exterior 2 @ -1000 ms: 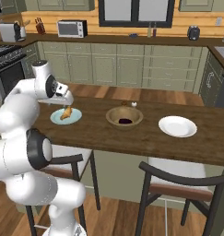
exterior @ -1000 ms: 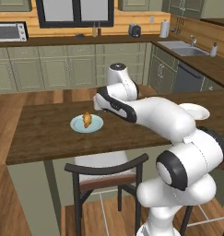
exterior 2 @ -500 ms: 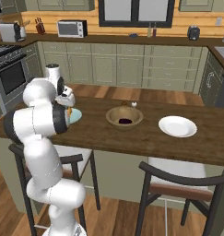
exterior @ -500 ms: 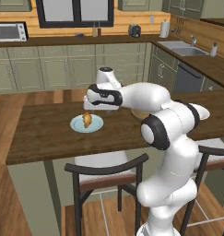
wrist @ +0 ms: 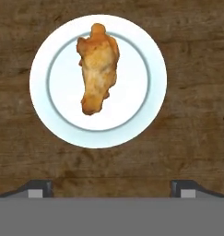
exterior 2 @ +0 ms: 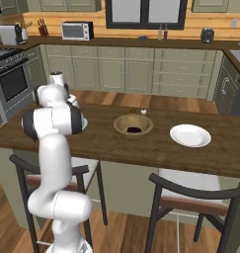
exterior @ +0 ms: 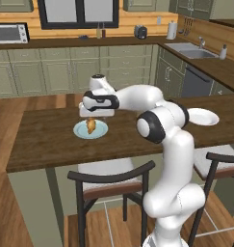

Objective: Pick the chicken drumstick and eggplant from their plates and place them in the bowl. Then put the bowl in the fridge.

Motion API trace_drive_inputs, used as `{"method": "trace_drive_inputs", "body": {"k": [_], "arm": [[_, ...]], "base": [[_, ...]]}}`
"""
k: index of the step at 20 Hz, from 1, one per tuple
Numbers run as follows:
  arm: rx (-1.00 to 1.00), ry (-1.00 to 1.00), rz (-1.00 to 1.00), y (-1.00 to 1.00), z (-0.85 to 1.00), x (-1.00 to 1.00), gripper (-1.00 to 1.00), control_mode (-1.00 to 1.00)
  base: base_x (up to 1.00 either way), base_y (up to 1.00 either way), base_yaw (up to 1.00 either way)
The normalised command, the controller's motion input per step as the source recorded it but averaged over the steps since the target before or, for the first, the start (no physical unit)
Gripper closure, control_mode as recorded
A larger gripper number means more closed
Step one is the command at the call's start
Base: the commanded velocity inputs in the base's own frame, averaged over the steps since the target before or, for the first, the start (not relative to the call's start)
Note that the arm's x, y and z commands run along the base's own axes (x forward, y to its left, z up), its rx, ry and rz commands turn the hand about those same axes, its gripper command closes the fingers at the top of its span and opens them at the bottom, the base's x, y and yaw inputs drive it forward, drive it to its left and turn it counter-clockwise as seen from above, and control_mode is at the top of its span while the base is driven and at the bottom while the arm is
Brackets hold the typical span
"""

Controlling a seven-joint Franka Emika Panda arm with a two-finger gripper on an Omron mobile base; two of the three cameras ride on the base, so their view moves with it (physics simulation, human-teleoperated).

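The golden-brown chicken drumstick (wrist: 97, 69) lies on a pale blue plate (wrist: 132, 94) on the wooden counter, and the same drumstick (exterior: 91, 126) and plate (exterior: 101, 131) appear in the left base view. My gripper (wrist: 111, 189) hangs straight above them, open, its fingertips (wrist: 38, 188) wide apart and holding nothing. From the left base view the gripper (exterior: 94, 117) sits just over the drumstick. The tan wooden bowl (exterior 2: 122, 123) stands mid-counter with the dark purple eggplant (exterior 2: 135, 130) inside it. The fridge is out of view.
A white plate (exterior 2: 190, 135) sits on the counter right of the bowl. Two dark chairs (exterior 2: 190, 197) (exterior: 113, 181) stand at the counter's near edge. A stove (exterior 2: 10, 84) is at the left, and cabinets (exterior 2: 136, 69) line the back wall.
The arm has swung left and reached forward. The hand has come down over the blue plate and now sits right above the drumstick. The jaws stayed open.
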Motion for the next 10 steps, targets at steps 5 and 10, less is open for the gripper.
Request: {"method": "trace_drive_inputs", "body": {"k": [5,10], "arm": [[0.02,-0.03,0.00,0.00,-0.52,0.12,-1.00,-1.00],[0.00,-0.02,-0.01,0.00,-0.40,0.22,-1.00,-1.00]], "base": [[0.00,0.00,0.00],[0.00,0.00,0.00]]}}
